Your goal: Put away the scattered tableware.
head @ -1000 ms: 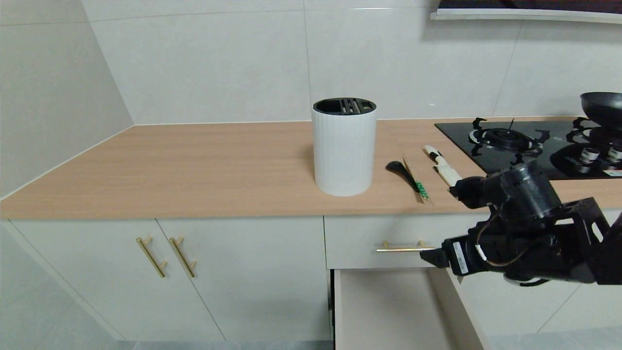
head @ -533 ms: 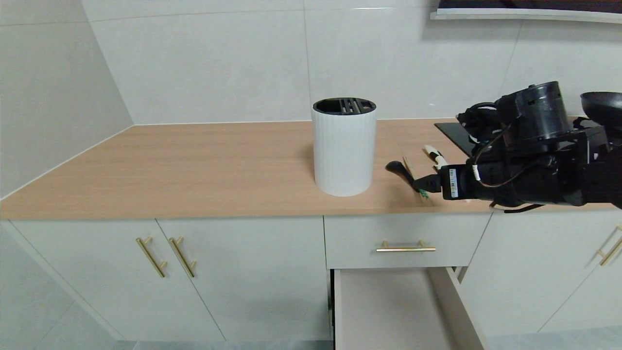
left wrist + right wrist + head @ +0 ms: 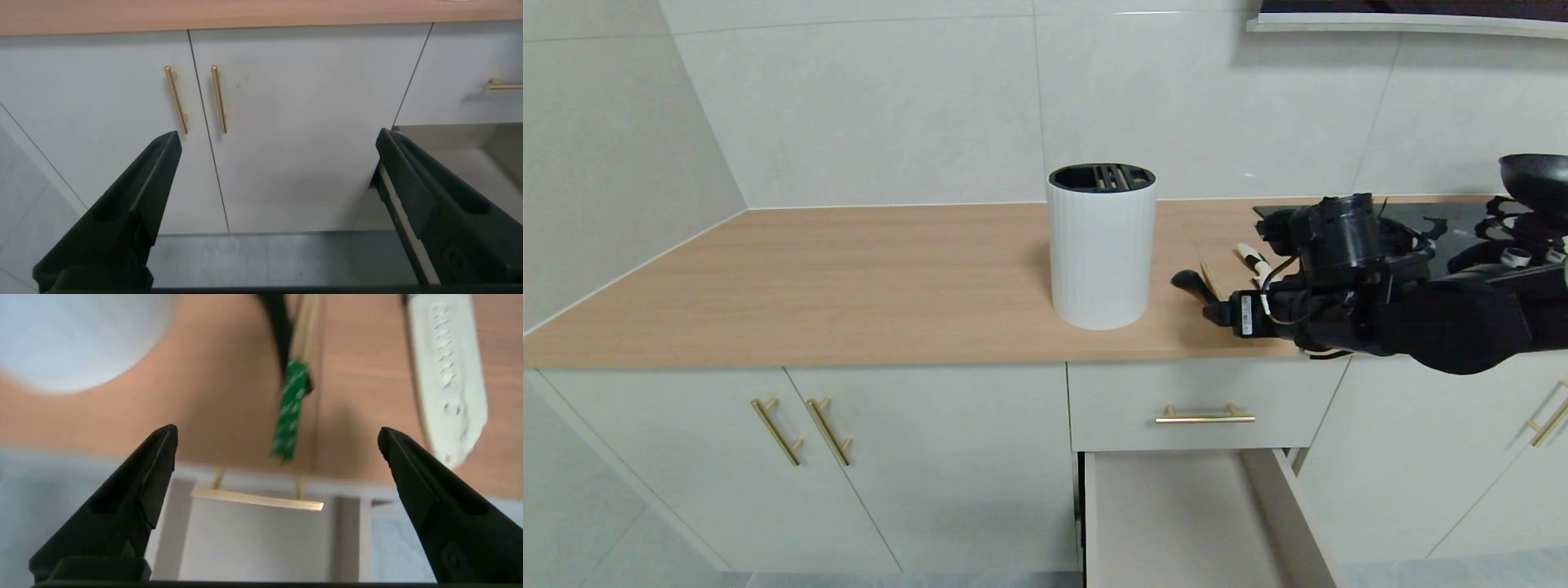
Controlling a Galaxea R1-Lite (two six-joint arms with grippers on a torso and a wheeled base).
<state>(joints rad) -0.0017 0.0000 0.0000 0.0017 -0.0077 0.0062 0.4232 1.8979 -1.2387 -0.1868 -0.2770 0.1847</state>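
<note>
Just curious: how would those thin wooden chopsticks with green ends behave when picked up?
The thin wooden chopsticks with green ends lie flat on the wooden counter, so probably hard to grip. As slim sticks they likely stay stiff and light, but may separate.

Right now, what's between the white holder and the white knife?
A black spoon and green-tipped chopsticks lie there on the counter; head and right wrist views both show them.

One holder (image 3: 1101, 249), one spoon (image 3: 1186, 282), one knife (image 3: 448, 384), two chopsticks (image 3: 292, 400)
</note>
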